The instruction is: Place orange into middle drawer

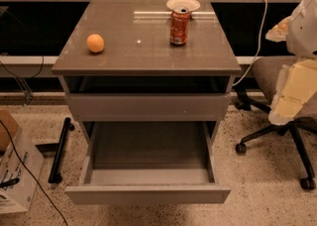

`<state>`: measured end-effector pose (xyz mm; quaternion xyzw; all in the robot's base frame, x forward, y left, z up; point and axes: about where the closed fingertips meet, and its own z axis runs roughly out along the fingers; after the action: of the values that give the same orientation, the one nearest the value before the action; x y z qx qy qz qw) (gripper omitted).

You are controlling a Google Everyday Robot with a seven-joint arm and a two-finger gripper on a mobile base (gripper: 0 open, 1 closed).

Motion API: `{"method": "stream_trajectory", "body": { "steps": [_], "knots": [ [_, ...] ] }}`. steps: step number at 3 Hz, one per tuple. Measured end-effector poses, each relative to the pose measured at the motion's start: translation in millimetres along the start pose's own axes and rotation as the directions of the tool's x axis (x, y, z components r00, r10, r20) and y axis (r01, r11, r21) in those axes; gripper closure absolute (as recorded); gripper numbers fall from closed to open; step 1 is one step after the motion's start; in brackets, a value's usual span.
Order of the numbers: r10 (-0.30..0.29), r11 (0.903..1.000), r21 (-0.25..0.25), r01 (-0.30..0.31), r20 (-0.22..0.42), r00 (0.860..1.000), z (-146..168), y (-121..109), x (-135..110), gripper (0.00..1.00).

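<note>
Calls for swinging the hand [292,93], low at the right edge, gripper fully open, over the orange [95,43] at the worktop's [124,59] left, centring before clamping, with the middle drawer [148,194] already open below.

Orange [95,43]: small, round, matt, whole. Sits on the cabinet top [133,54] near the left edge, closer to the front-left corner than the back, well in from the front edge.

Middle drawer [148,194]: wide, shallow, grey, plain handleless front. Pulled fully out towards the camera, level, grey floor and side walls exposed.

Orange and drawer well apart.

Gripper [287,105]: at the right edge of view, off the cabinet's right side, touching neither.
</note>
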<state>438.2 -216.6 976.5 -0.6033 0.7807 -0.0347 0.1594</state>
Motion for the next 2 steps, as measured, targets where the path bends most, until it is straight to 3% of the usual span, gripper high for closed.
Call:
{"method": "stream_trajectory", "body": {
  "steps": [1,2],
  "knots": [
    [0.000,1.0000,0.000,0.000,0.000,1.000,0.0,0.0,0.0,0.00],
    [-0.014,0.9993,0.037,0.012,0.069,0.998,0.7,-10.9,-18.0,0.00]
  ]
}}
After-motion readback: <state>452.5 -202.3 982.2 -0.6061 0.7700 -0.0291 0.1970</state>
